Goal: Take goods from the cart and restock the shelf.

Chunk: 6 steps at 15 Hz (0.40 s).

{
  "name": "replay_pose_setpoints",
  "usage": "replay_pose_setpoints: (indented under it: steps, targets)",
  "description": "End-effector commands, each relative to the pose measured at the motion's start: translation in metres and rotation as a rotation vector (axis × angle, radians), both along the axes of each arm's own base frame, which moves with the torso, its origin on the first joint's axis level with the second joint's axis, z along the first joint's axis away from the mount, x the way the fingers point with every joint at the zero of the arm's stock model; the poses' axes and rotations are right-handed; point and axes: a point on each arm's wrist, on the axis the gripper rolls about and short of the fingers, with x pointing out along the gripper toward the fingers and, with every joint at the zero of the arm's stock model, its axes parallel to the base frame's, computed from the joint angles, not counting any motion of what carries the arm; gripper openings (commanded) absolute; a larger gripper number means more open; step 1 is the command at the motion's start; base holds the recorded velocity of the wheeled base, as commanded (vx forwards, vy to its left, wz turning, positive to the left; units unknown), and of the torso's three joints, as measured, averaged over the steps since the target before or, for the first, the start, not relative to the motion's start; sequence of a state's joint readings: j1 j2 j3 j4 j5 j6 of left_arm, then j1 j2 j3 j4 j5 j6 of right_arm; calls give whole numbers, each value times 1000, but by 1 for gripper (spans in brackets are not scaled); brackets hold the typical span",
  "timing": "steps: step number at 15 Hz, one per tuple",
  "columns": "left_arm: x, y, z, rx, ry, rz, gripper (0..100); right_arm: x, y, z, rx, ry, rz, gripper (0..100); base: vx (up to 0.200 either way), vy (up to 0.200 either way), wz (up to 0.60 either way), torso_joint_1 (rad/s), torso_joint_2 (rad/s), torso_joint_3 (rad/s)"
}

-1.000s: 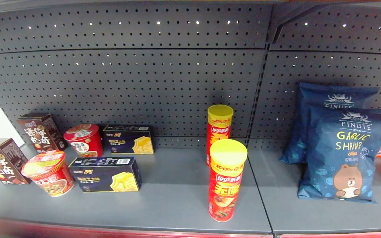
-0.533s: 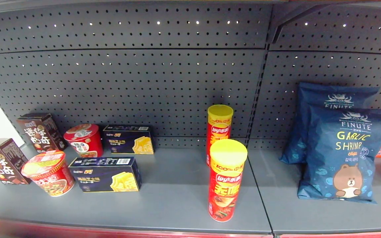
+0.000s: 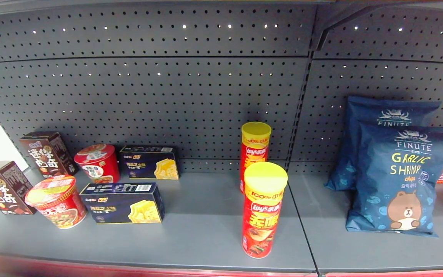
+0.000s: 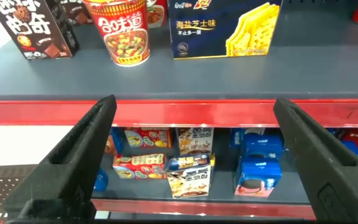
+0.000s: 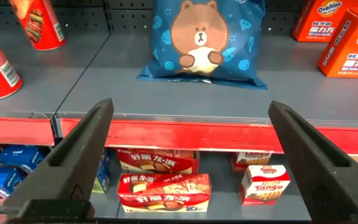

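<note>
Shelf [image 3: 206, 227] stock stands in rows on the grey board. Two red chip cans [image 3: 265, 209] stand one behind the other near the middle. Two blue shrimp-chip bags [image 3: 398, 181] lean to their right, with navy boxes [image 3: 123, 203], cup noodles [image 3: 57, 201] and brown boxes [image 3: 2, 186] to their left. Below the red front edge [image 4: 185, 113], the left tool [image 4: 194, 106] faces the noodles and the right tool [image 5: 191, 107] faces a bag, both spread wide and empty.
</note>
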<state>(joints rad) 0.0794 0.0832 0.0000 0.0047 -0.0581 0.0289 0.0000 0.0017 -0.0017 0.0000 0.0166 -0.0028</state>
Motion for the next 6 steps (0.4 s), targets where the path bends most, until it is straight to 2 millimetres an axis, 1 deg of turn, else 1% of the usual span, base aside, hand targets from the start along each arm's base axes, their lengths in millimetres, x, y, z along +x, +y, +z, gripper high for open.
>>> replay_pose_setpoints:
  steps: [1,6]
  targets:
    - [0,0,0,0,3,0,100,0,0,0,0,3,0,100,0,0,0,0,0,0]
    - [0,0,0,0,4,0,100,0,0,0,0,3,0,100,0,0,0,0,0,0]
